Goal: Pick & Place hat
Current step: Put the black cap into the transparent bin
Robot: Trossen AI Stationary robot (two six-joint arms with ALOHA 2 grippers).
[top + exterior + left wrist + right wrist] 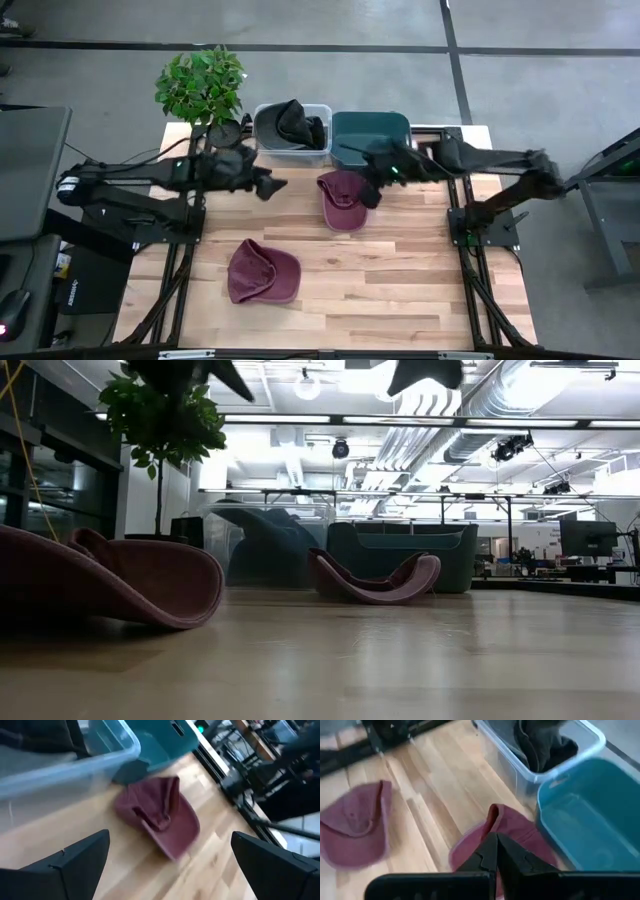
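Observation:
Two maroon hats lie on the wooden table. One hat (341,200) (160,815) (517,832) sits just in front of the bins, its edges curling up in the low view (375,582). The other hat (262,272) (355,825) lies nearer the front edge. My right gripper (371,194) (496,851) is shut and hangs above the far hat's right side, holding nothing. My left gripper (273,186) (170,865) is open, in the air to the left of that hat and pointing toward it.
A clear bin (270,128) (520,770) holding a dark hat (296,122) stands at the far edge, with a teal bin (372,128) (590,815) to its right. A potted plant (203,85) stands at the far left corner. Bare wood lies near the front edge.

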